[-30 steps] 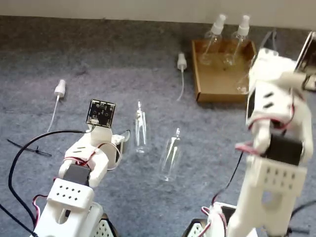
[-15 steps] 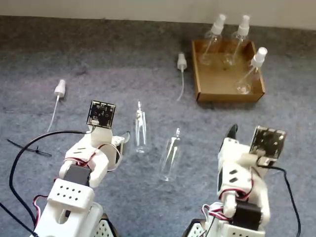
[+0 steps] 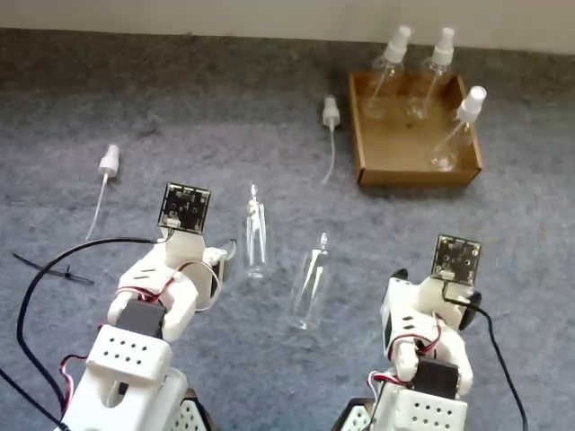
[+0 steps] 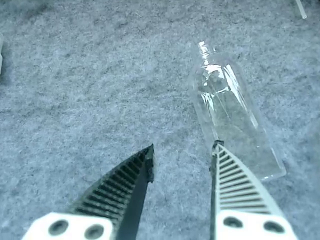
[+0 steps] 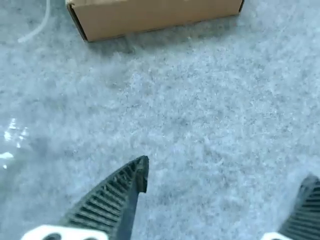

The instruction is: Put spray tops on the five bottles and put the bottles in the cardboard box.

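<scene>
With fingers [image 4: 235, 195] spread and empty on both the left gripper [image 4: 183, 148] and right gripper [image 5: 226, 170], the clear bottle [image 3: 256, 235] lying near the high view's centre on the carpet [image 3: 180, 90], just beside the left one, could roll or skid away if the pinch lands off-centre.

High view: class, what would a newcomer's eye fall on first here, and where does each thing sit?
First, the cardboard box at the far right of the grey carpet, with three capped bottles standing in it. Next, two uncapped bottles lying mid-carpet between the arms, the left hand open beside one. Two loose spray tops lie farther back, one by the box's left wall and one far left.
</scene>
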